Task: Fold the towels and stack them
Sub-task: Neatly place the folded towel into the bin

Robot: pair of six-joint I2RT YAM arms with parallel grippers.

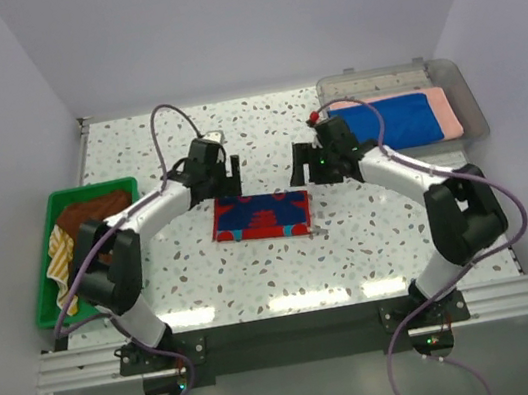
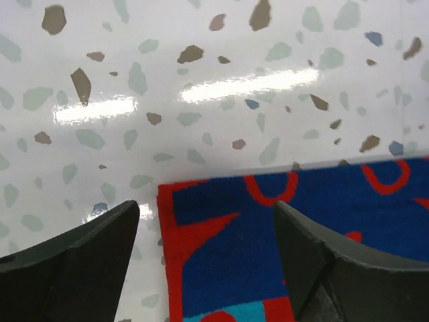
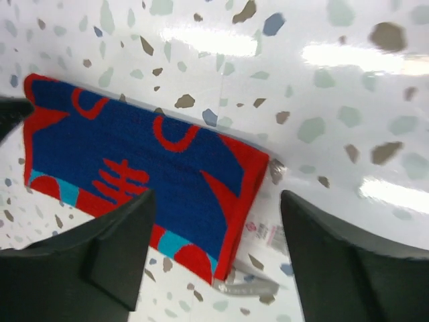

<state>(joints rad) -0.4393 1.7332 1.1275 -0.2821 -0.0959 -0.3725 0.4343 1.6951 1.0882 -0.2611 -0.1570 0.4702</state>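
— Where's the patterned towel [image 1: 260,216]?
— Mid-worktop [image 1: 258,280], folded flat: blue with red shapes, a label [image 3: 265,233] at its right end.
— The fingers?
— Left fingers [image 2: 74,255] and right fingers [image 3: 100,261] are spread wide, empty, over its far corners.
— Beyond?
— A plain blue towel [image 1: 388,123] lies on a salmon pink towel [image 1: 449,111] in the clear tray [image 1: 464,88].

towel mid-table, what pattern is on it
The towel is blue with red shapes, red edge, some turquoise; clearest in right wrist view.

Robot lab cell: white enclosure walls [image 1: 244,18], speckled table [image 1: 373,240], aluminium rail [image 1: 80,368].
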